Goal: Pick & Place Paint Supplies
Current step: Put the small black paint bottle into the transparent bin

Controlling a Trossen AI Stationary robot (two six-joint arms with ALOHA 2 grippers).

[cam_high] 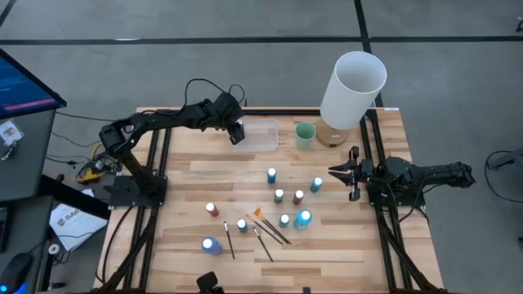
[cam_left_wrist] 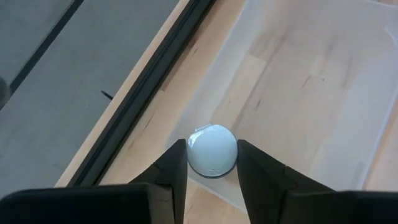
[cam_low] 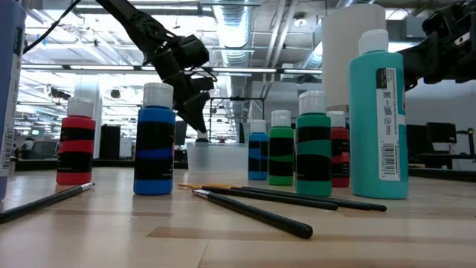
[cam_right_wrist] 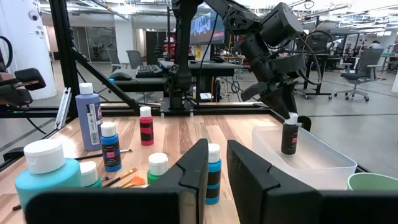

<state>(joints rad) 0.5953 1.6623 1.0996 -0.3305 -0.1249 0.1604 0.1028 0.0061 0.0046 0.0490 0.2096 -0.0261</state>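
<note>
My left gripper (cam_high: 237,132) is over the left end of a clear plastic tray (cam_high: 260,135) at the table's far edge, shut on a small dark bottle with a pale cap (cam_right_wrist: 289,134). Several other small bottles stand mid-table: blue (cam_high: 271,174), teal (cam_high: 316,184), green (cam_high: 279,196), brown-red (cam_high: 298,197), red (cam_high: 212,209) and a larger teal one (cam_high: 304,217). Thin dark brushes (cam_high: 270,230) and an orange one (cam_high: 258,214) lie flat among them. My right gripper (cam_high: 335,171) waits at the table's right, open by a narrow gap, touching nothing. My left gripper has the dark bottle's pale cap (cam_left_wrist: 212,149) pinched between its two fingers (cam_left_wrist: 178,163), coming from above and pointing down. The bottle stays upright below the fingers, inside the tray's left end (cam_right_wrist: 267,142). I cannot tell whether its base touches the tray floor.
A pale green cup (cam_high: 305,133) stands just right of the tray, and a tall white cylinder (cam_high: 353,88) rises at the far right corner. A large blue bottle (cam_high: 210,244) stands near the front edge. Bare wood lies along the table's near right side (cam_high: 343,253).
</note>
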